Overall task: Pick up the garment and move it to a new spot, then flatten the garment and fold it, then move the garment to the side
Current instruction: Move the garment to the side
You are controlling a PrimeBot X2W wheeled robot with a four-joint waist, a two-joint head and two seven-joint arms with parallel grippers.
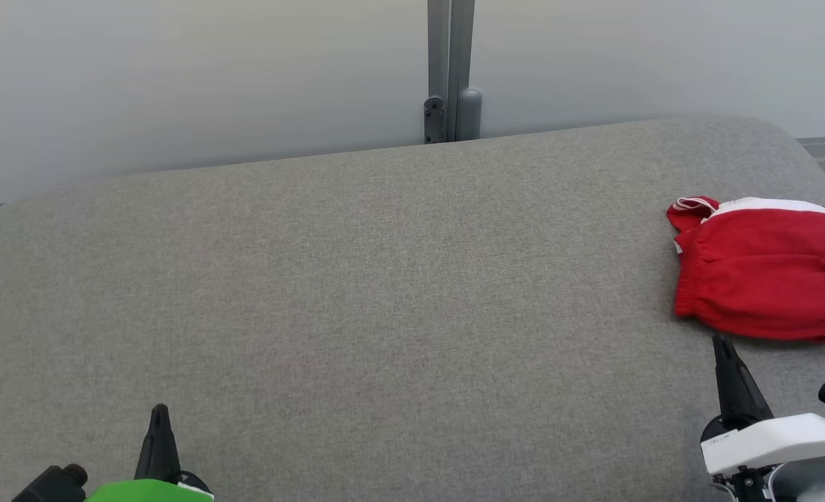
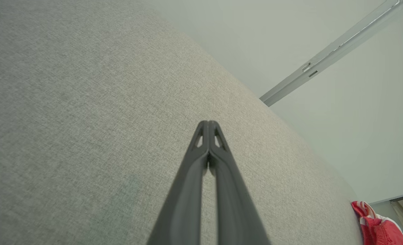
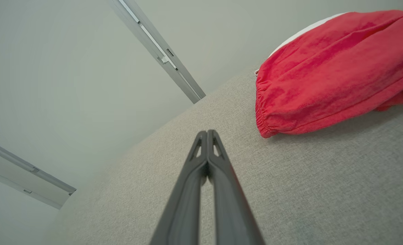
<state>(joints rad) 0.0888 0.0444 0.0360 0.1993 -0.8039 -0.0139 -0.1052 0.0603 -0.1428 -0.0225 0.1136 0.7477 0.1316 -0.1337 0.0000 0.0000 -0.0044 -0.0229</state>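
A red garment (image 1: 768, 272) with white trim lies folded into a compact bundle at the far right of the grey fabric surface (image 1: 356, 300), running past the head view's right edge. In the right wrist view the garment (image 3: 334, 71) sits ahead and to the right. The left wrist view catches a corner of the garment (image 2: 378, 228) at its lower right. My right gripper (image 1: 720, 340) is shut and empty, its tip just short of the bundle's near edge. Far from the cloth, my left gripper (image 1: 160, 410) hovers shut and empty at the lower left. Both wrist views show the fingers (image 3: 207, 149) pressed together.
A pale wall with a grey vertical post (image 1: 450, 70) stands behind the surface's far edge. The surface has rounded corners at left and right. A broad stretch of grey fabric lies between the two grippers.
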